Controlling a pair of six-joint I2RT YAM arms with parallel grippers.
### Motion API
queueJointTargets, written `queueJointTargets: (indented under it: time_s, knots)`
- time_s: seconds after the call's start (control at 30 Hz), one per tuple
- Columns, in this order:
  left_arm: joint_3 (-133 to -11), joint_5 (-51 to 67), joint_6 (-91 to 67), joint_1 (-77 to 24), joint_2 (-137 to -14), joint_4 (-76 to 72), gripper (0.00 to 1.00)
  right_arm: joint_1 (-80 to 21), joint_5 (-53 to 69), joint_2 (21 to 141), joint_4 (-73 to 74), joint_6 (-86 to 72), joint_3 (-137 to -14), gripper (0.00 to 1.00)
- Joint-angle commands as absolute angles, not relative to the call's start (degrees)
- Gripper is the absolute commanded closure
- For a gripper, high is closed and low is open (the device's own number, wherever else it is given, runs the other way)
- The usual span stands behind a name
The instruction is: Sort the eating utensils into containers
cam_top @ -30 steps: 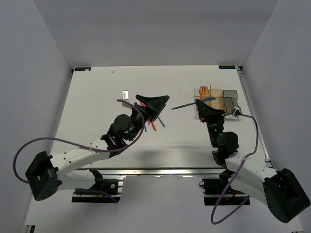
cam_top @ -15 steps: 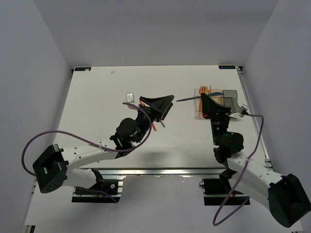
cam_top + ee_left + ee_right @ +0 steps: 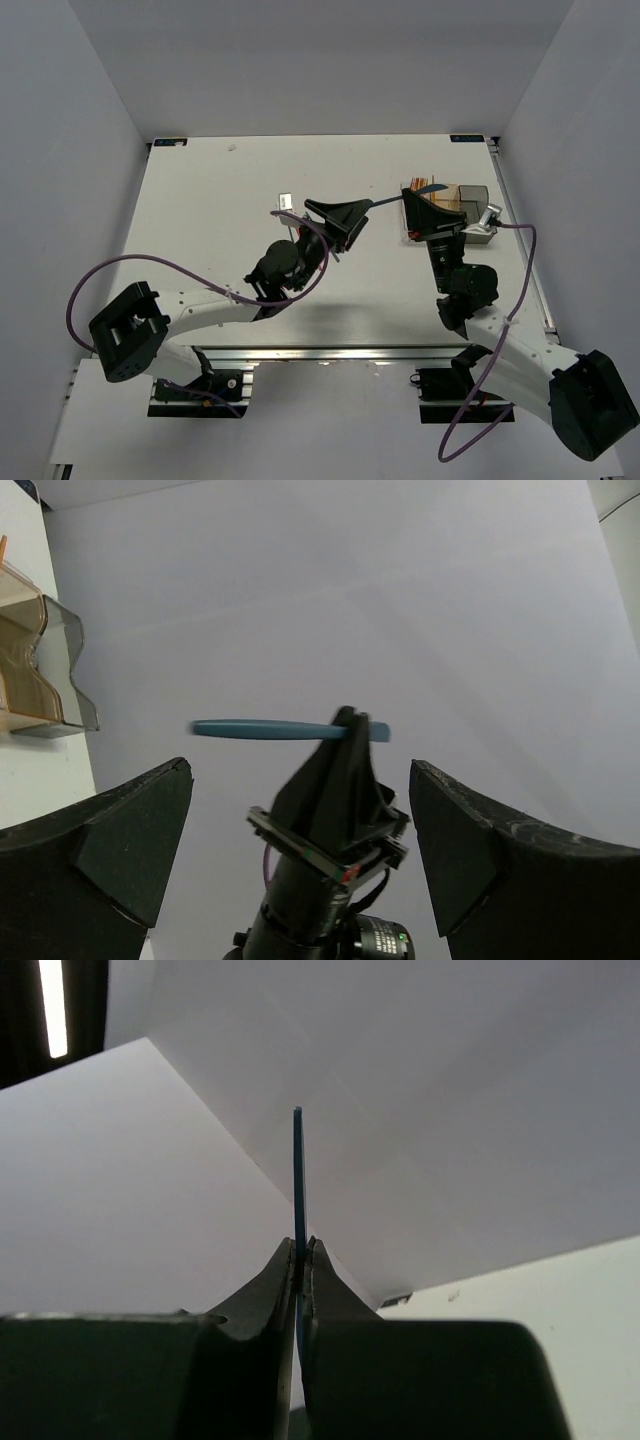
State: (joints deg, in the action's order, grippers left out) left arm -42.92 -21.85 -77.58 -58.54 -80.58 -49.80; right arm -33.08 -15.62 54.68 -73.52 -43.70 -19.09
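Observation:
My right gripper (image 3: 408, 197) is shut on a dark blue utensil (image 3: 385, 203) and holds it level in the air at the left edge of the containers (image 3: 462, 203). The right wrist view shows that utensil (image 3: 297, 1180) edge-on, pinched between the closed jaws of the right gripper (image 3: 302, 1245). Orange utensils (image 3: 420, 185) lie in the clear bin. My left gripper (image 3: 340, 208) hangs open and empty just left of the blue utensil. In the left wrist view the left gripper (image 3: 300, 860) frames the blue utensil (image 3: 260, 729), with the bins (image 3: 35, 670) at the left. A blue sliver (image 3: 337, 255) shows under the left arm.
The white table (image 3: 200, 220) is enclosed by grey walls on three sides. Both arms reach in from the near edge, with purple cables looping beside them. The left arm's body covers the table's middle.
The right gripper has carried the blue utensil back and up toward the containers. The left arm has swung to the right, its open gripper now close to the utensil.

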Motion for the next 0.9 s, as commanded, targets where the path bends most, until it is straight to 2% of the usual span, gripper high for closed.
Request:
queueJointTargets:
  time_s: [0.0,0.2,0.37,0.47,0.53,0.6,0.67,0.83,0.87]
  knots:
    - [-43.86,-22.41,-78.4,-59.24,-78.93,-50.1,0.02,-33.31,-14.42,51.95,-99.5,-39.38,-22.67,1.0]
    - [-45.25,-23.21,-74.98,-59.24,-80.24,-55.19,0.02,-33.31,-9.5,51.94,-98.7,-44.38,-22.5,1.0]
    - [-46.05,-20.92,-75.06,-59.15,-82.96,-60.9,0.03,-33.66,-8.11,50.9,-98.45,-41.84,-21.35,1.0]
    - [-46.93,-20.13,-75.06,-59.15,-83.14,-60.55,0.1,-33.66,-6.16,50.01,-96.24,-40.96,-21.1,1.0]
    - [-46.58,-19.34,-75.76,-59.15,-83.32,-61.96,0.2,-33.66,-6.5,50.1,-98.68,-40.08,-19.96,1.0]
    - [-46.58,-18.55,-76.81,-59.15,-83.32,-62.75,0.23,-33.75,-7.64,50.62,-100.8,-39.64,-18.2,1.0]
    - [-46.32,-18.37,-77.34,-59.15,-83.5,-64.93,0.32,-33.75,-7.82,51.58,-103.61,-39.38,-17.41,1.0]
    - [-46.93,-16.27,-79.89,-59.15,-85.86,-68.63,0.43,-33.75,-8.35,54.4,-107.66,-40.08,-16.87,1.0]
    - [-47.11,-15.91,-80.5,-59.15,-86.39,-69.08,0.49,-33.75,-8.52,55.01,-108.28,-40.34,-16.87,1.0]
